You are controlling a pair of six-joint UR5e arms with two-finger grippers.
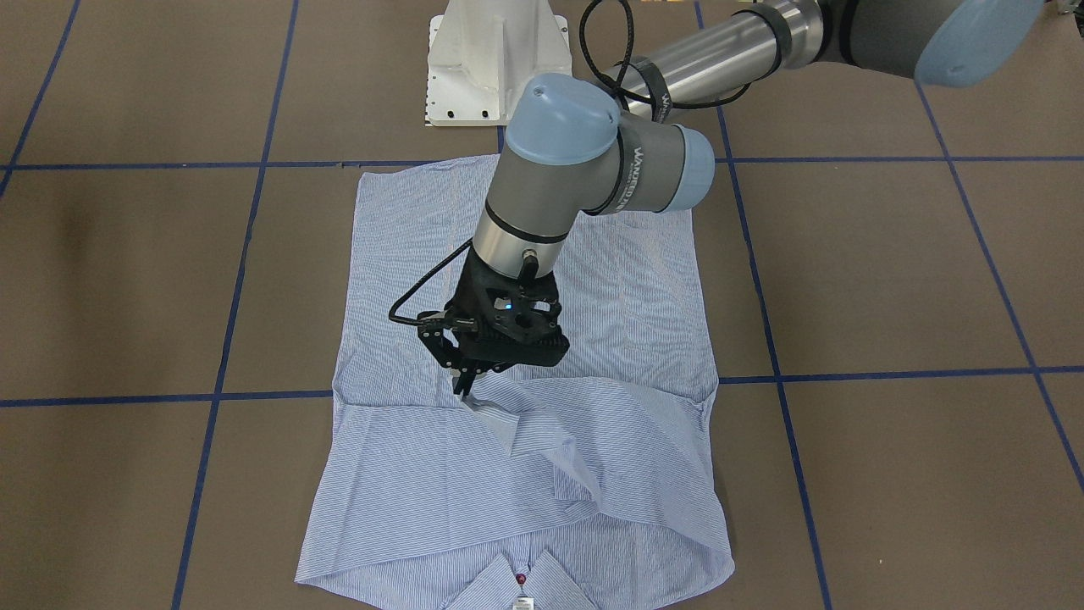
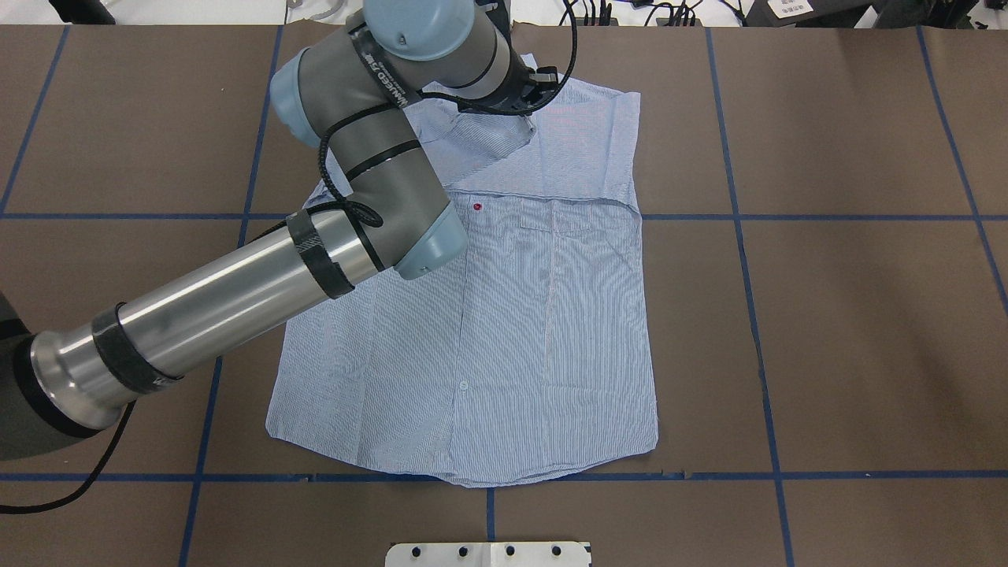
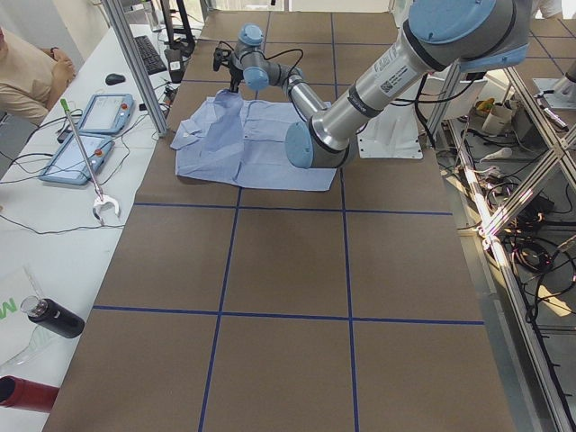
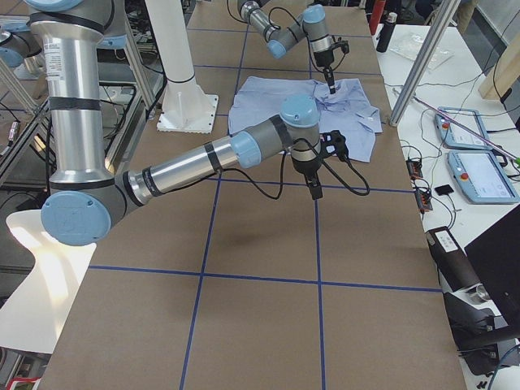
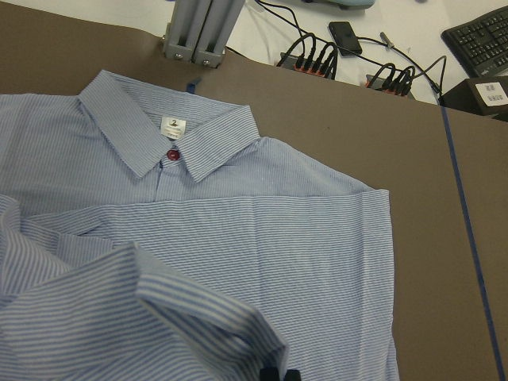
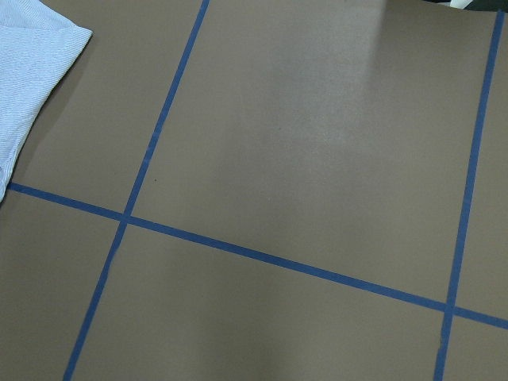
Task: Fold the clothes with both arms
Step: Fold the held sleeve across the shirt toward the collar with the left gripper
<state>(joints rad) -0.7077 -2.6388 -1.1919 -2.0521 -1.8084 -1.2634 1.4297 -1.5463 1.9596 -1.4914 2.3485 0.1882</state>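
The light blue striped shirt (image 1: 610,339) lies flat and buttoned on the brown table (image 2: 827,315), its collar (image 5: 171,135) toward the far side from the robot. One sleeve is drawn across the upper chest. My left gripper (image 1: 464,388) is shut on that sleeve's cuff (image 1: 498,421), lifting it well above the shirt; in the left wrist view its fingertips (image 5: 278,373) pinch the cloth. The right gripper (image 4: 314,189) hangs over bare table beside the shirt's edge (image 6: 32,55). It shows only in the exterior right view, so I cannot tell if it is open or shut.
The white pedestal base (image 1: 495,68) stands at the robot's side of the table. Blue tape lines (image 2: 748,236) cross the brown surface. A side bench holds teach pendants (image 3: 99,112), a dark bottle (image 3: 54,317) and cables, and a person (image 3: 27,72) sits there.
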